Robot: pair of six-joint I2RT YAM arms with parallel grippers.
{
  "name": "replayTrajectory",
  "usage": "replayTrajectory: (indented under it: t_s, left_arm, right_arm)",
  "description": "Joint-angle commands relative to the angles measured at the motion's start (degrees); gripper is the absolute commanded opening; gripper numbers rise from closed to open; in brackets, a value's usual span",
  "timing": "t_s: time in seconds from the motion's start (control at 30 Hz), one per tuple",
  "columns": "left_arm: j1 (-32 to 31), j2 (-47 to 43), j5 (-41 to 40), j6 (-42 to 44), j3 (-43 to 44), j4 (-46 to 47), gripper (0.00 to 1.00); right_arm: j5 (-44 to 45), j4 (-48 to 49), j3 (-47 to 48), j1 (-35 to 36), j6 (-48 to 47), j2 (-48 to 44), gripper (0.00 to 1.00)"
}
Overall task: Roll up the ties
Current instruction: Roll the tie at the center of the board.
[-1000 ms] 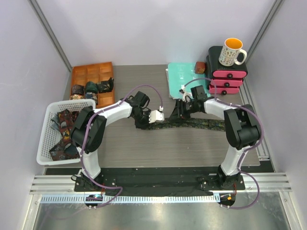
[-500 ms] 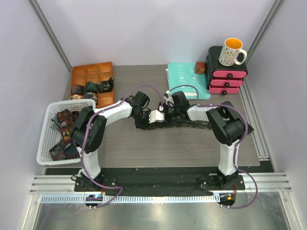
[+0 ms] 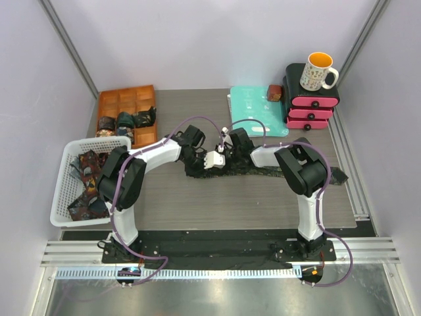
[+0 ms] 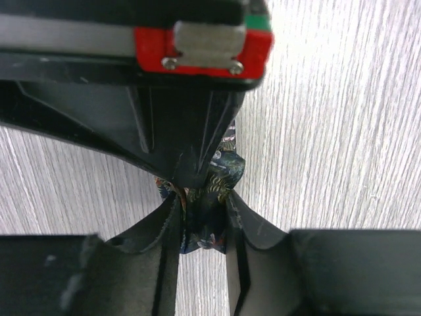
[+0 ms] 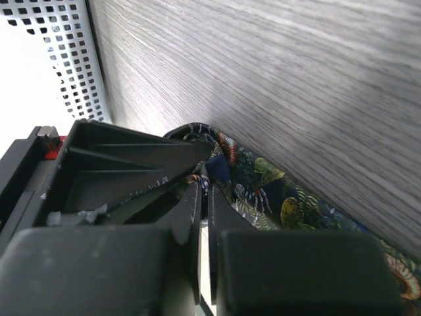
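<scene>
One of the ties (image 3: 276,172), dark with a leafy print, lies as a long strip across the middle of the table. Its left end is bunched where both grippers meet. My left gripper (image 3: 212,160) is shut on that bunched end; the left wrist view shows the tie (image 4: 223,174) pinched between the fingers of the left gripper (image 4: 202,230). My right gripper (image 3: 227,153) sits right against it from the right. In the right wrist view the right gripper (image 5: 204,181) has its jaws almost together, nipping a thin fold of the tie (image 5: 276,197) at the tips.
A white basket (image 3: 66,172) of loose ties stands at the left edge. An orange compartment tray (image 3: 125,102) with rolled ties is at the back left. A teal folder (image 3: 253,105), pink drawers (image 3: 312,105) and a mug (image 3: 318,71) stand at the back right.
The right gripper has slid left along the tie until it meets the left gripper, and its jaws have closed. The left gripper has stayed put, still gripping the tie's end.
</scene>
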Motion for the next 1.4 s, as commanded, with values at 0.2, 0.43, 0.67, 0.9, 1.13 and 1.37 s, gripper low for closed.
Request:
replayTrajectory:
  t_s: [0.2, 0.43, 0.67, 0.9, 1.13, 1.37]
  left_arm:
    - [5.3, -3.0, 6.4, -1.3, 0.7, -3.3, 0.60]
    - [6.1, -5.9, 10.3, -1.6, -2.9, 0.3, 0.68]
    - [5.7, -3.2, 9.6, -3.0, -1.3, 2.5, 0.70]
    - [5.5, 0.0, 6.9, -1.4, 1.1, -0.6, 0.60]
    - [5.6, -1.2, 7.7, -1.9, 0.6, 0.3, 0.41]
    - [4.2, -2.3, 10.6, -3.9, 2.8, -0.3, 0.30]
  right_arm:
    - [3.1, -3.8, 2.0, -0.3, -3.4, 1.5, 0.01]
    - [4.7, -6.9, 3.4, -1.2, -4.9, 3.5, 0.01]
    - [5.2, -9.0, 4.2, -1.6, -5.9, 5.0, 0.01]
    - [5.4, -9.6, 4.3, -1.7, -6.9, 5.4, 0.01]
    - [5.3, -10.0, 4.1, -1.7, -6.8, 5.7, 0.01]
    - [5.1, -9.8, 4.6, -1.9, -6.1, 6.4, 0.01]
